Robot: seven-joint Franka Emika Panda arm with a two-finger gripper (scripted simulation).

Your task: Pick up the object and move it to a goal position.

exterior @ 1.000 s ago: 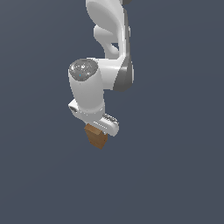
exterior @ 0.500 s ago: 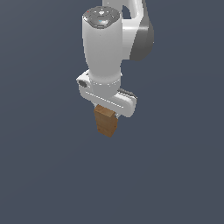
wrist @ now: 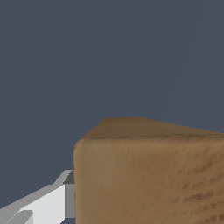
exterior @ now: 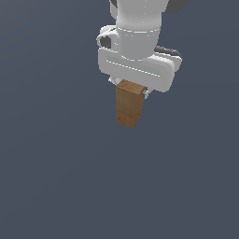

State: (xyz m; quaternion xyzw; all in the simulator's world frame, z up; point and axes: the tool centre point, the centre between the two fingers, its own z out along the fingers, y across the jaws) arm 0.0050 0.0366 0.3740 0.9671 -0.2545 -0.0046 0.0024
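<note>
Plain dark blue-grey fills everything behind the arm in both views, with no edge or marking that I can pick out. I count one arm [exterior: 139,28], one gripper [exterior: 131,91] and one block [exterior: 129,103], and nothing else. From the exterior view the block hangs straight beneath the white gripper body, its upper end tucked up against the underside and its long side pointing down, leaning slightly toward the exterior view's left at the bottom. It is clear of anything below it. The block is narrower than the gripper body above it. The arm comes down from the upper edge of the exterior view, wrist pointing downward, with the gripper body running across the picture and sloping down toward the exterior view's right. On the wrist view the block [wrist: 148,175] fills the near corner, wood grain plain to see, with one white finger [wrist: 48,203] pressed against its side. I read the gripper as closed on the block.
</note>
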